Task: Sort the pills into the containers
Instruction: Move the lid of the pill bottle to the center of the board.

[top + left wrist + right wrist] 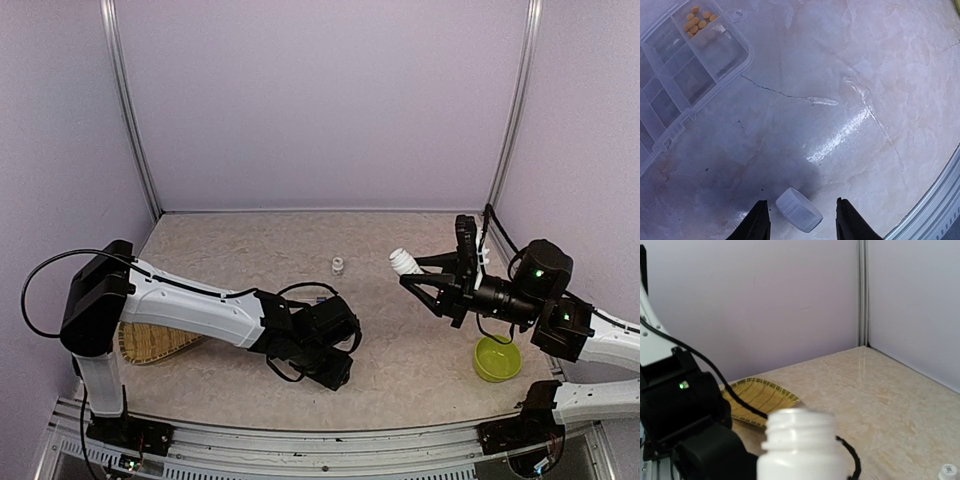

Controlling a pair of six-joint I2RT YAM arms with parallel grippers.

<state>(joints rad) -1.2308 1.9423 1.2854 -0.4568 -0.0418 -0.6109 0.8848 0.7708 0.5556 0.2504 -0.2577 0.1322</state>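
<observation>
- White cap [799, 209] lies on the table [850, 100] between the spread fingers of the left pincer [801, 201] — open, gripping nothing.
- Clamped in the right pincer [428, 280] is an uncapped white bottle [800, 445].
- Tiny round orange pills [699, 18] cluster in one corner compartment of the clear box [670, 95], lying ahead-left of the left pincer.
- Sorting seems partway — the box's other visible compartments look empty, and no dark pill shows.

We see open tabletop [850, 90] between compartment box [685, 65] and white cap [799, 210] lying inside the spread left jaws; green bowl [497, 358] sits close beside the right arm [560, 320].
</observation>
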